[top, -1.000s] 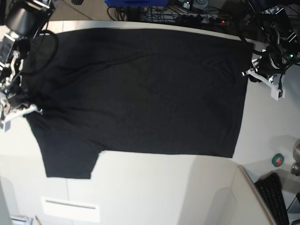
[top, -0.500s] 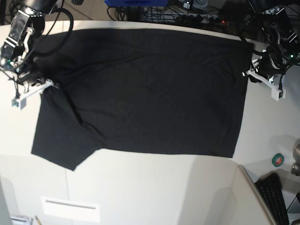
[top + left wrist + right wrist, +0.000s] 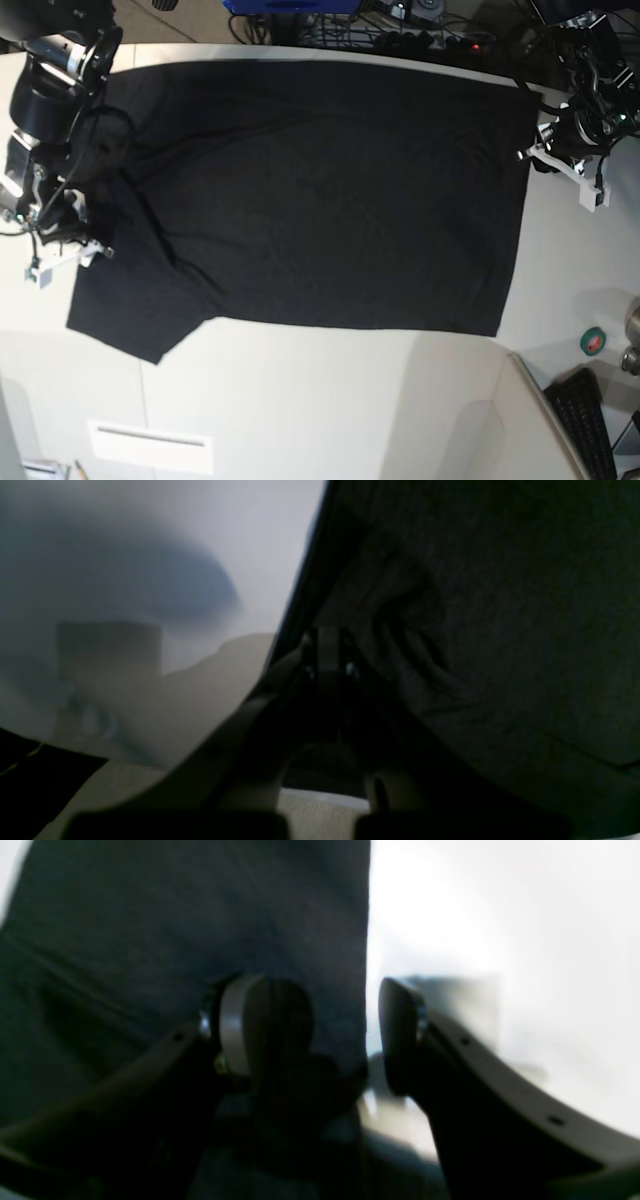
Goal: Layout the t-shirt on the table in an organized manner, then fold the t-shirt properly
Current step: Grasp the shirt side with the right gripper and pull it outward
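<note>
At the left of the base view the right tool (image 3: 62,262) has just spread wide, releasing the large black cloth t-shirt's (image 3: 320,190) sleeve onto the off-white worktop (image 3: 330,400), while the left tool (image 3: 548,158) stays shut and empty above the shirt's edge, so layout looks nearly finished.

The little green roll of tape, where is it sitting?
In the base view the green tape roll sits at the table's far right edge, just above a black keyboard.

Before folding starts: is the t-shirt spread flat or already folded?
Spread, unfolded: the t-shirt lies open across the table, one sleeve fanned out at its lower corner, with creases near it.
</note>
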`<action>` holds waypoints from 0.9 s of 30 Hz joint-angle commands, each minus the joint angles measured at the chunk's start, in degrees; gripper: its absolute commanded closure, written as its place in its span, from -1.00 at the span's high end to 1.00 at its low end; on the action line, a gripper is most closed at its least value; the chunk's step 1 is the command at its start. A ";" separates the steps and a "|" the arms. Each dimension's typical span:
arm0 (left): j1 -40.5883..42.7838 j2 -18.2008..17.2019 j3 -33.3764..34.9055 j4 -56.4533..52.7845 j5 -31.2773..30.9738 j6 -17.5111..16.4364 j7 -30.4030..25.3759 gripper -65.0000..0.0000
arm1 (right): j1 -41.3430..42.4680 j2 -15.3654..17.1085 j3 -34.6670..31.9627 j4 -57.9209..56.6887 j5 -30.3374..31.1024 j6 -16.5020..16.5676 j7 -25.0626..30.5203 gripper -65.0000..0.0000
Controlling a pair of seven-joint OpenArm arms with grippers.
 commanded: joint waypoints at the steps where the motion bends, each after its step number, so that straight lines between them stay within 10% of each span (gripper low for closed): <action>1: -0.21 -0.97 -0.25 0.80 -0.45 0.26 -0.74 -1.00 | 1.34 1.15 0.02 -0.02 -0.10 0.03 0.68 0.03; 13: -0.74 -0.97 -0.25 0.80 -0.45 0.44 -0.74 -1.00 | -1.21 -1.57 -0.33 0.24 -0.01 0.56 0.77 0.02; 24: -0.91 -0.97 -0.25 0.80 -0.36 0.44 -0.74 -1.00 | 0.11 -1.31 0.02 -0.11 -0.01 2.41 1.12 -0.38; 27: -0.91 -0.97 0.10 0.80 -0.36 0.44 -0.74 -1.00 | 0.28 -1.31 0.02 -0.02 0.08 2.41 1.56 -0.78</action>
